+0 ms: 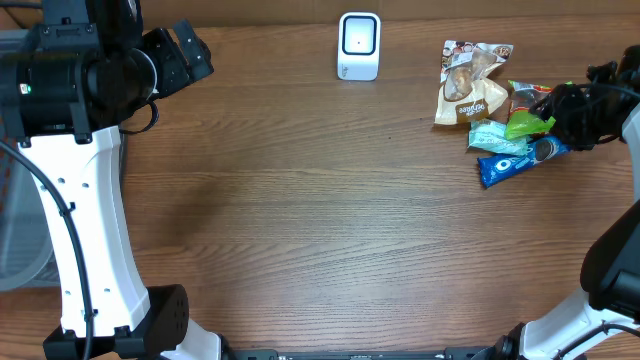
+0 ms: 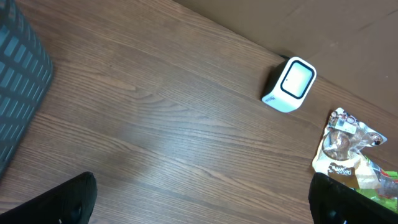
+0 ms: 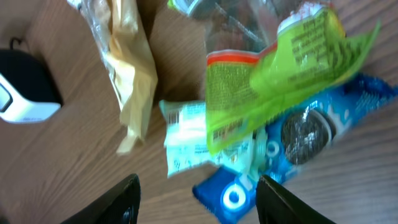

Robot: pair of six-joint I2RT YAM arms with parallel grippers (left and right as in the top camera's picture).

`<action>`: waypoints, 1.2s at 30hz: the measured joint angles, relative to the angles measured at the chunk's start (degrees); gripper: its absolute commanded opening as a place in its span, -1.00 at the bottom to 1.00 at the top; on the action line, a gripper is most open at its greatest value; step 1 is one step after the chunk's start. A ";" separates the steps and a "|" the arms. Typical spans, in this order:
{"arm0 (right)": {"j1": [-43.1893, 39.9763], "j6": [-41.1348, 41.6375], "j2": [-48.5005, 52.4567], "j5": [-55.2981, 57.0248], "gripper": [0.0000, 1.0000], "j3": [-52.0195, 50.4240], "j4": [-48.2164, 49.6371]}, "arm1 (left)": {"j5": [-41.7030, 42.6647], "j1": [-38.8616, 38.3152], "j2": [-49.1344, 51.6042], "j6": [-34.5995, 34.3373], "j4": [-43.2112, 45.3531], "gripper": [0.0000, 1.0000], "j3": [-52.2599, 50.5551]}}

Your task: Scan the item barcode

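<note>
Left arm (image 1: 88,235) by the table's left edge: long white link, flat-sided and rounded at the ends, dotted with small dark screw holes. Thin black cable (image 1: 70,215) along its face. Black cylindrical motor housings, one with a tiny green light (image 1: 27,88). Boxy black left gripper (image 1: 187,52). Right arm (image 1: 612,262) at the right edge: curved black shell, white link near the bottom right corner. Black right gripper (image 1: 550,112), cables looped behind it. Matte black, round-tipped fingers (image 2: 68,200) in both wrist views.

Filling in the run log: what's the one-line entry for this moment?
left claw: open, empty | right claw: open above snack pile | scanner: no item in front
</note>
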 measured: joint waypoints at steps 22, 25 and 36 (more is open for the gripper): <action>24.24 -14.08 -28.11 -0.83 1.00 11.96 -29.07 | 0.00 0.00 0.00 0.00 0.00 1.00 0.00; 24.26 -14.29 -28.02 0.28 1.00 11.96 -29.24 | 0.00 0.00 0.00 0.00 0.00 0.99 0.00; 24.26 -14.56 -28.09 6.34 1.00 10.67 -13.33 | 0.00 0.00 0.00 0.00 -0.02 1.00 0.00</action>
